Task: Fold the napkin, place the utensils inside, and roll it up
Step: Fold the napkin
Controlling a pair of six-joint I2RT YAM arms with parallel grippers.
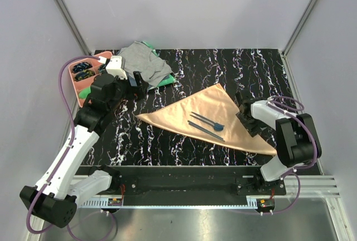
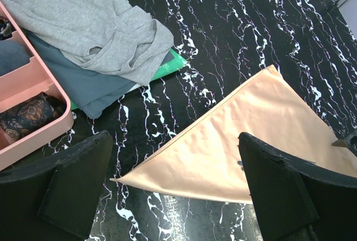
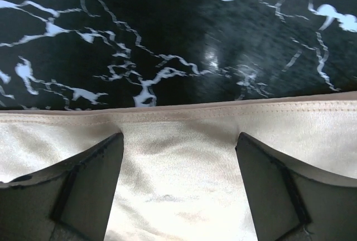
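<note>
The peach-orange napkin [image 1: 234, 129] lies folded into a triangle on the black marbled table, its long edge running from the left corner to the near right. Three dark blue utensils [image 1: 206, 124] lie side by side on its middle. My left gripper [image 1: 139, 85] is open and empty, held above the table near the napkin's left corner; in the left wrist view [image 2: 174, 138] that corner of the napkin [image 2: 251, 124] lies between the fingers. My right gripper [image 1: 244, 114] is open and low over the napkin's right edge; in the right wrist view [image 3: 178, 138] the napkin's [image 3: 184, 185] hemmed edge runs just beyond the fingertips.
A pink tray [image 1: 78, 85] with small dark items stands at the back left, also in the left wrist view [image 2: 33, 135]. A grey cloth [image 1: 142, 62] lies heaped over a green cloth [image 1: 165, 81] and a blue-grey one [image 2: 95, 87] beside it.
</note>
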